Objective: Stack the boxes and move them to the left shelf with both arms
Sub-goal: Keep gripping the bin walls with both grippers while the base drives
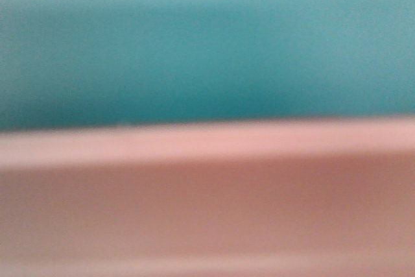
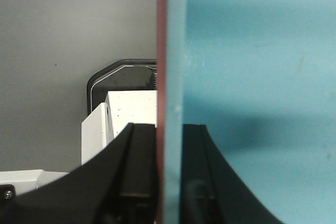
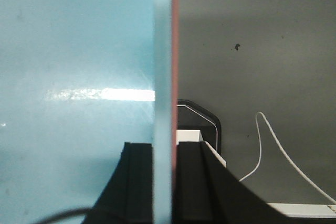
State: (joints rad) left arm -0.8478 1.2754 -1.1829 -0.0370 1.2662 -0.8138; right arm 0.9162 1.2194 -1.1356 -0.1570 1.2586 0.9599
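One glossy blue tub (image 1: 207, 50), pink tub (image 1: 207, 205)

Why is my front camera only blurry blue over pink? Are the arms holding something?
Observer: Yes. The left fingers clamp two walls at once: the pink tub outside and the blue tub nested inside it.
Operator: What about the other arm?
Observer: The right fingers grip the doubled wall the same way, one finger inside the blue tub and one outside the pink.
Operator: What's under the tubs?
Observer: A grey surface, with a thin white cable lying on it beside the right arm.
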